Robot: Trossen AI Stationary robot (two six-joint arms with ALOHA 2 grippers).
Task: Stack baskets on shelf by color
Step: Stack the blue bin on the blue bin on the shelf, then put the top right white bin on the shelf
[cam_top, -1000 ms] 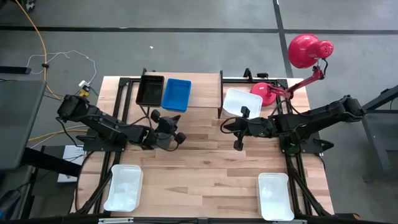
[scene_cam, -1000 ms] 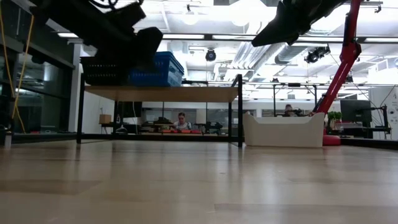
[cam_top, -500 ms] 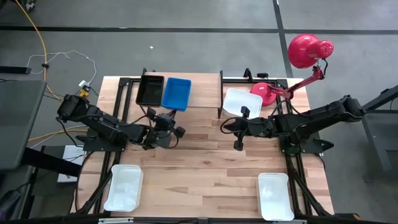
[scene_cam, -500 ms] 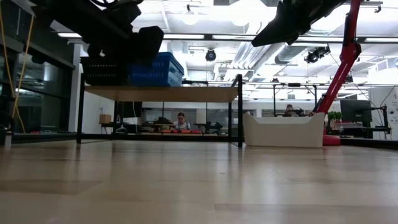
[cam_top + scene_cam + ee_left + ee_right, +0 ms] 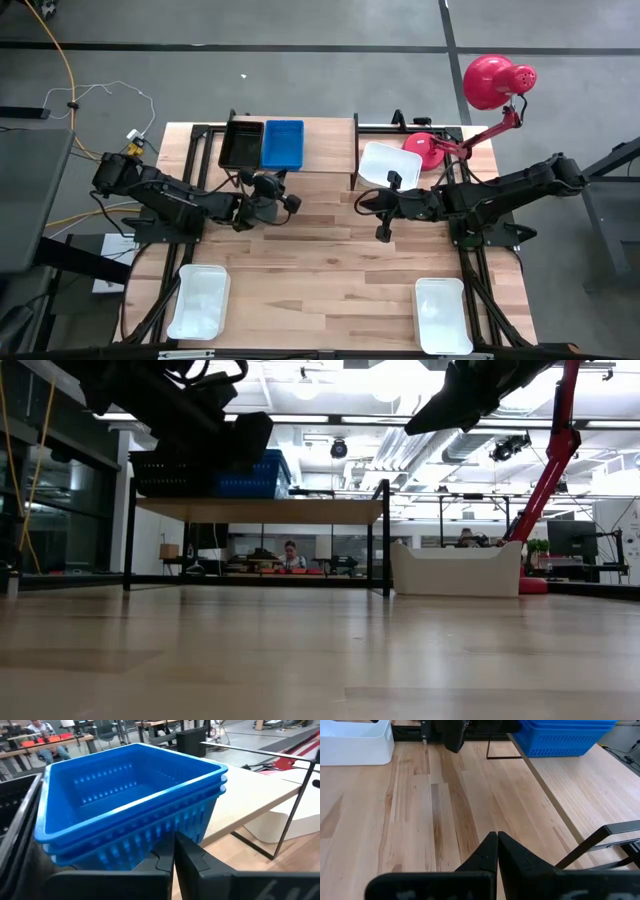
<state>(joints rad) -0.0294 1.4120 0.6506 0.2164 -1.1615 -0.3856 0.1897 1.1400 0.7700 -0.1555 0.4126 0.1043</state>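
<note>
The shelf (image 5: pixel 325 150) stands at the table's far middle. On its left half a black basket (image 5: pixel 242 145) rests beside three nested blue baskets (image 5: pixel 283 144) (image 5: pixel 125 795). My left gripper (image 5: pixel 272 182) (image 5: pixel 174 837) is shut, right at the blue stack's near wall. A white basket (image 5: pixel 388 165) sits on the table to the right of the shelf. Two more white baskets (image 5: pixel 198 300) (image 5: pixel 442 315) lie by the near edge. My right gripper (image 5: pixel 362 203) (image 5: pixel 497 836) hangs shut over the middle of the table and points toward the table's left. My left gripper has its shut fingertips (image 5: pixel 186 851) against the near wall (image 5: pixel 160 827) of the lowest blue basket, about midway along that wall. The fingers come nearly level from the table's near side. The blue stack rests flat on the shelf board.
A red lamp (image 5: pixel 490 85) stands at the far right corner, its base (image 5: pixel 428 150) beside the white basket. Black frame rails run along both table sides. Bare wood (image 5: pixel 330 270) lies between the two near white baskets.
My left gripper, still shut, has moved toward the table's far edge, up to the shelf. The blue stack, which lay askew, has slid toward the far edge and turned square beside the black basket.
</note>
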